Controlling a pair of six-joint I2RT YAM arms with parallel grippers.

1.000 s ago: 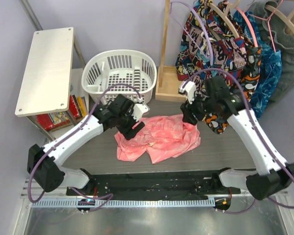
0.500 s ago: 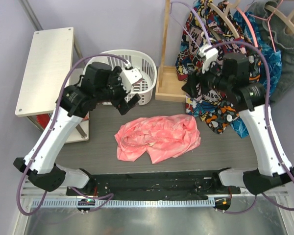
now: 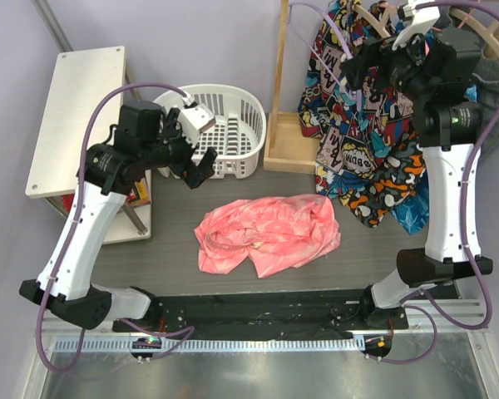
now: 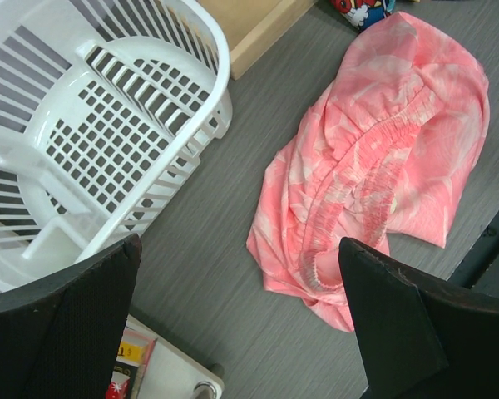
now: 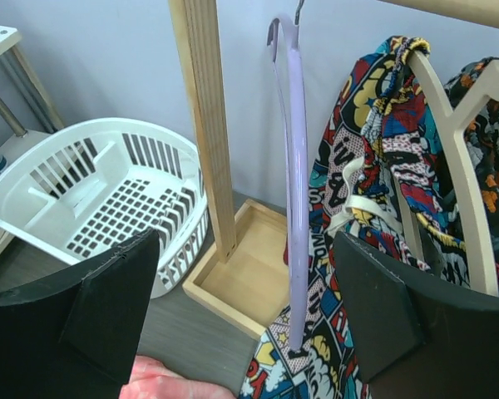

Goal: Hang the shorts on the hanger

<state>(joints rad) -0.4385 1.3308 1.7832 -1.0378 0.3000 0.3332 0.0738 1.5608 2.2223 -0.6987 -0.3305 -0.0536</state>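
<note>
Left pincer (image 3: 201, 166) and right pincer (image 5: 245, 307) raised off the shorts (image 3: 266, 233), both wide, empty; right facing the hanger (image 5: 297, 166)

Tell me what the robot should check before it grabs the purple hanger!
1. Right gripper open and empty: ok, its jaws stand wide apart.
2. Hanger lined up between the right fingers: ok, it hangs in the gap, not touched.
3. Hanger bare: ok, nothing is draped on it; the comic-print clothes hang beside it.
4. Hanger's hook free to lift off: cannot tell, the top is cut off.
5. Left gripper open and empty: ok, it hangs above the table near the white basket.
6. Shorts spread flat: not ok, they lie crumpled on the table.
</note>
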